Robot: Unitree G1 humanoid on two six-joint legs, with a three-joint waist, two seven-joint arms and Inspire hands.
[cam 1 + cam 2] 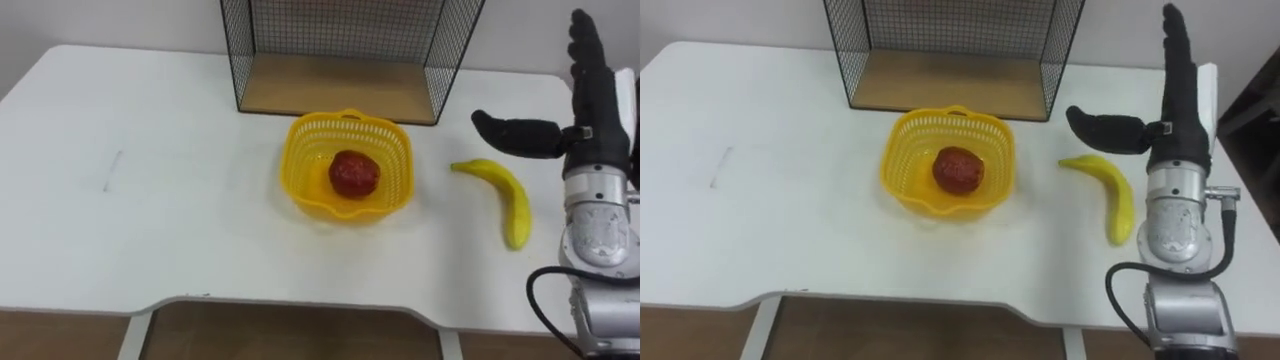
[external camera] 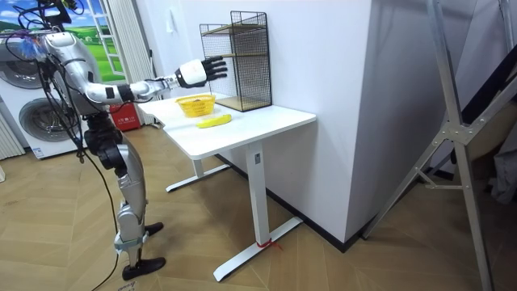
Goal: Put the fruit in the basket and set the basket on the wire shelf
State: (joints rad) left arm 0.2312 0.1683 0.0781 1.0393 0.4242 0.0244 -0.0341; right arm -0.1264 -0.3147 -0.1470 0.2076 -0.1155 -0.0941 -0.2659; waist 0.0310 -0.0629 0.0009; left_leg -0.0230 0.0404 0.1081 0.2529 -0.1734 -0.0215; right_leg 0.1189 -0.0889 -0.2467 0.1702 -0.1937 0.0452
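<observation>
Right hand [image 1: 598,110]: hovering near the desk [image 1: 150,220]'s right edge, fingers straight, thumb spread.
Banana [image 1: 505,195]: lying beside it.
Red fruit [image 1: 354,173]: sitting in basket [image 1: 395,150].

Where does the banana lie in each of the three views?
Left eye view: banana right of the yellow basket, centre-right.
Right eye view: banana again right of the basket, centre-right.
Room view: banana upper left, just below and right of the basket.
Shared landmark: the yellow basket.
</observation>
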